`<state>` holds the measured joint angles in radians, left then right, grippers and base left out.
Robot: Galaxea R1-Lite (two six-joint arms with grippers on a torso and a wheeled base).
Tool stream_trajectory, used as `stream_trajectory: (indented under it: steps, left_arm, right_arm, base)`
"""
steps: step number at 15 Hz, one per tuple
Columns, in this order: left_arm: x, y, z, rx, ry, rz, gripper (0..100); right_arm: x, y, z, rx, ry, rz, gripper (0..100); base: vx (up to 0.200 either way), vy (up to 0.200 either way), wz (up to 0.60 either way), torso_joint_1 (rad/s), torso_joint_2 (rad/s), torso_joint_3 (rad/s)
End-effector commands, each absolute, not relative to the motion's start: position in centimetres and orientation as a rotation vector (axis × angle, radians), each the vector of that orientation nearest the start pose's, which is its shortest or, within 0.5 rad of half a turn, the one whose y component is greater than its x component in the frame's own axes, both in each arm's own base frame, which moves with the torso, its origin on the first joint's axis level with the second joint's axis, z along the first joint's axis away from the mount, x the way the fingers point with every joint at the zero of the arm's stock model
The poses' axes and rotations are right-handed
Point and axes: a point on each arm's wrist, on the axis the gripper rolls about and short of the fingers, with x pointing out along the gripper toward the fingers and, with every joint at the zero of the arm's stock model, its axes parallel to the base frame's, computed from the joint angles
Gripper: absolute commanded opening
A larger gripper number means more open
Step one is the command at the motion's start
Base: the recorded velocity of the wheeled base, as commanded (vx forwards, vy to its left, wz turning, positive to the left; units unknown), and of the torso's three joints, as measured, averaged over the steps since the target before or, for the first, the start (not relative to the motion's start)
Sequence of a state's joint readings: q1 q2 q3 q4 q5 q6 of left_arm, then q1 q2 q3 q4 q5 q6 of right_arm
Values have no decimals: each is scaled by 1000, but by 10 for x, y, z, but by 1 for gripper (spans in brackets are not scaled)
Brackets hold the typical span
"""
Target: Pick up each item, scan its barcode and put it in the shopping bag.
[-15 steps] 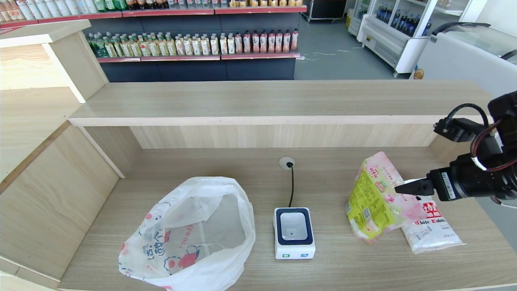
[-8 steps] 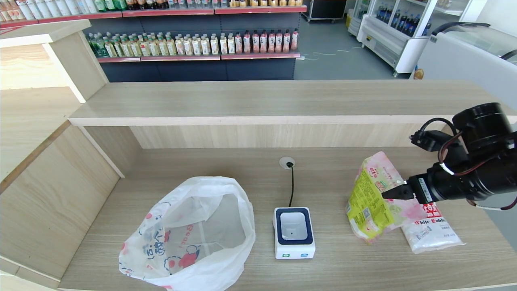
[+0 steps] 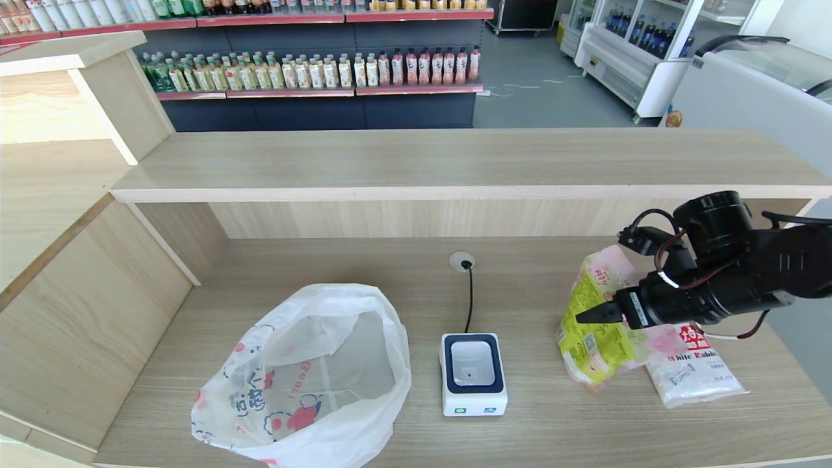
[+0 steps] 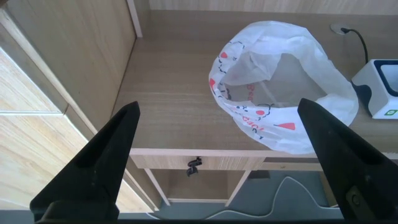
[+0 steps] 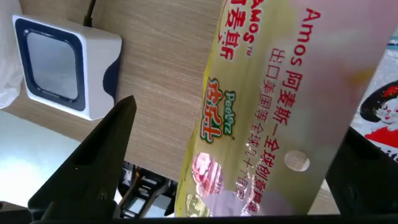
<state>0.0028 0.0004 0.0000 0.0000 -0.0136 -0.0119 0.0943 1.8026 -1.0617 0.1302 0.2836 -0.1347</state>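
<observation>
While its fingers (image 5: 93,162) stand apart, the right hand (image 3: 585,316) hangs over the snack packet (image 3: 595,341) right of the scanner (image 3: 473,374).

The right gripper (image 3: 582,318) hangs over the snack packet (image 3: 595,354), which overlaps the candy bag (image 3: 699,377) to its right. Left of the gripper sits the scanner (image 3: 473,372); farther left, the shopping bag (image 3: 312,377).

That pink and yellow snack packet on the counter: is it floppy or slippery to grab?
Probably floppy: the pink and yellow packet looks like thin, glossy, puffy film, so it may dent and slip when squeezed. It is likely light for its size. It leans propped on the white packet, so a push may topple it.
</observation>
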Motion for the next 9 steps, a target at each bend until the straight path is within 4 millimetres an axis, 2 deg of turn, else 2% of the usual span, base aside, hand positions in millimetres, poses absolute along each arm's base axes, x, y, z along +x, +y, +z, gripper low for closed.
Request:
stream_trajectory:
  steps: [1, 6, 9]
  left_arm:
    - [-23, 0, 75, -12, 0, -11, 100]
    - [-23, 0, 75, -12, 0, -11, 100]
    - [-23, 0, 75, -12, 0, -11, 100]
  right_arm:
    - [321, 36, 136, -8, 872, 462, 100]
    - [325, 30, 123, -29, 891, 505, 100]
    - [314, 4, 101, -141, 932, 522, 100]
  base:
    - [0, 0, 0, 0, 0, 0]
    - [0, 0, 0, 0, 0, 0]
    - [0, 0, 0, 0, 0, 0]
